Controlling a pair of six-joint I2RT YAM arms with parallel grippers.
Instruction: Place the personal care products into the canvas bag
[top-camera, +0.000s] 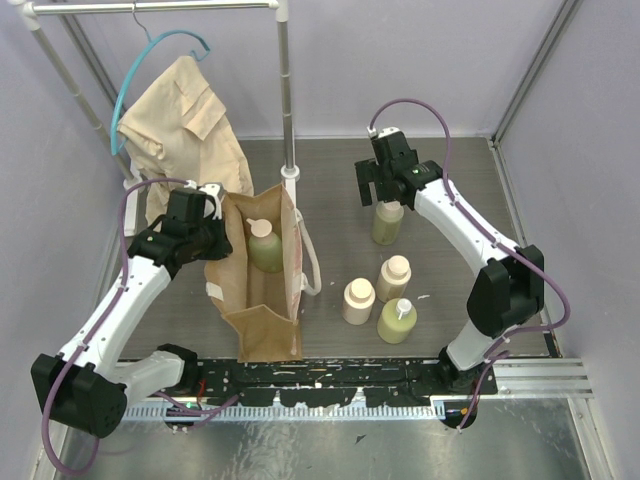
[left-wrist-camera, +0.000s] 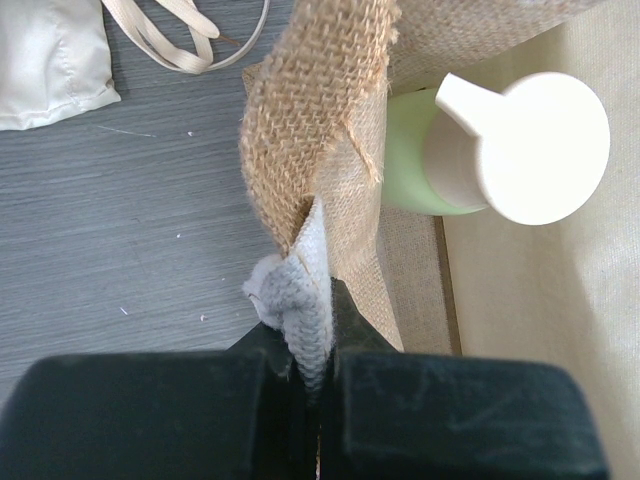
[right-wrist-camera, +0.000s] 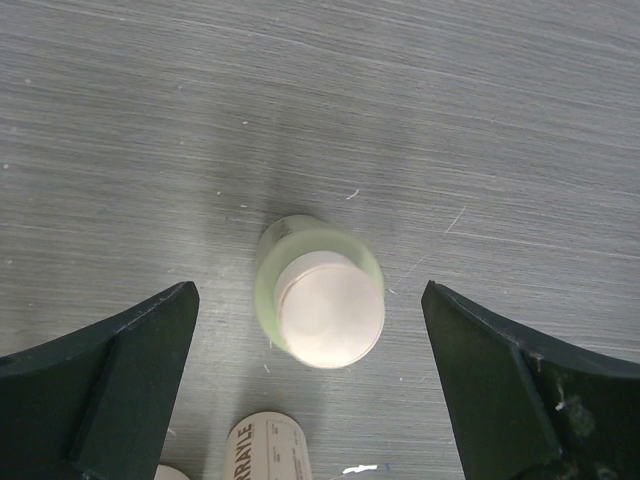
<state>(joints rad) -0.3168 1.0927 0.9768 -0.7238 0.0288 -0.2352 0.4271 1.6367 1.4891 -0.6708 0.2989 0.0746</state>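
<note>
The tan canvas bag (top-camera: 262, 300) stands open left of centre with one olive-green bottle (top-camera: 264, 245) inside. My left gripper (top-camera: 207, 232) is shut on the bag's left rim. The left wrist view shows its jaws (left-wrist-camera: 318, 335) pinching a whitish strap and the burlap edge (left-wrist-camera: 320, 130), with the bottle (left-wrist-camera: 500, 150) in the bag. My right gripper (top-camera: 385, 188) is open above an upright olive-green bottle (top-camera: 388, 222). The right wrist view shows that bottle (right-wrist-camera: 320, 300) between the spread fingers (right-wrist-camera: 130, 370), untouched. Two beige-peach bottles (top-camera: 358, 300) (top-camera: 393, 278) and another green bottle (top-camera: 398, 320) stand to the bag's right.
A beige shirt on a teal hanger (top-camera: 185, 110) hangs from a rack whose pole (top-camera: 288, 100) stands just behind the bag. Loose strap handles (left-wrist-camera: 180, 40) lie on the table beside the bag. A beige bottle's cap (right-wrist-camera: 265, 450) shows under the right gripper.
</note>
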